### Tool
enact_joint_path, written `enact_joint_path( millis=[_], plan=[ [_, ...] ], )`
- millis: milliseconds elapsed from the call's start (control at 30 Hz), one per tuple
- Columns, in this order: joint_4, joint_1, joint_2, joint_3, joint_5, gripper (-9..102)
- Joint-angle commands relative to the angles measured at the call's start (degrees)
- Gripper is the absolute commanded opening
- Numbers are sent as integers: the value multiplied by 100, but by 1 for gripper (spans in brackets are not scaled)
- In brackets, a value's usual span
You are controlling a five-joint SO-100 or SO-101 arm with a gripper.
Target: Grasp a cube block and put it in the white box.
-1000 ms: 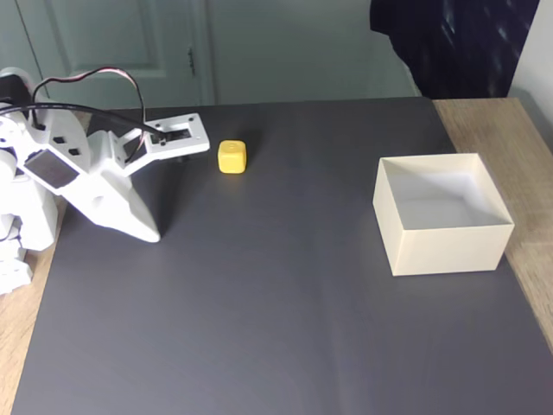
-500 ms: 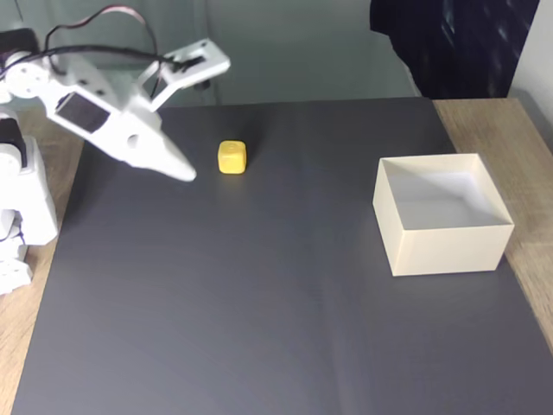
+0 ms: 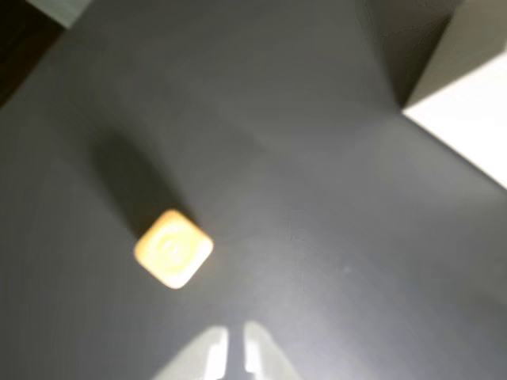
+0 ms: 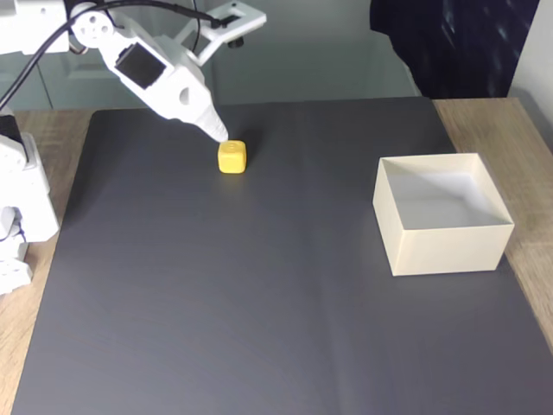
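Note:
The small yellow cube block rests on the dark mat in the fixed view, left of centre near the far edge. My gripper hangs tip-down just above and left of it, fingers closed to a point, holding nothing. In the wrist view the cube block lies left of centre, blurred, and the gripper enters from the bottom edge with its two pale fingertips nearly touching, to the right of the cube. The white box stands open-topped at the right of the mat; a corner of the box appears at the wrist view's upper right.
A dark grey mat covers most of a wooden table. The arm's white base stands at the left edge. A dark cloth hangs at the back right, and a pale door is behind.
The arm has lifted off the mat at the left and swung up and right. Its tip now points down beside the cube. Cube and box have not moved.

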Motion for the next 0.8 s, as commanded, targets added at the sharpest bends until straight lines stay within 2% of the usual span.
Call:
enact_joint_path(
  millis=[0, 233, 467, 767],
  plan=[
    [-79, 26, -202, -237, -35, 7],
    [-229, 466, -765, -369, 18, 16],
    [-290, 809, -1494, -1055, 44, 31],
    [-352, 615, -2083, -1459, -79, 31]
  ],
)
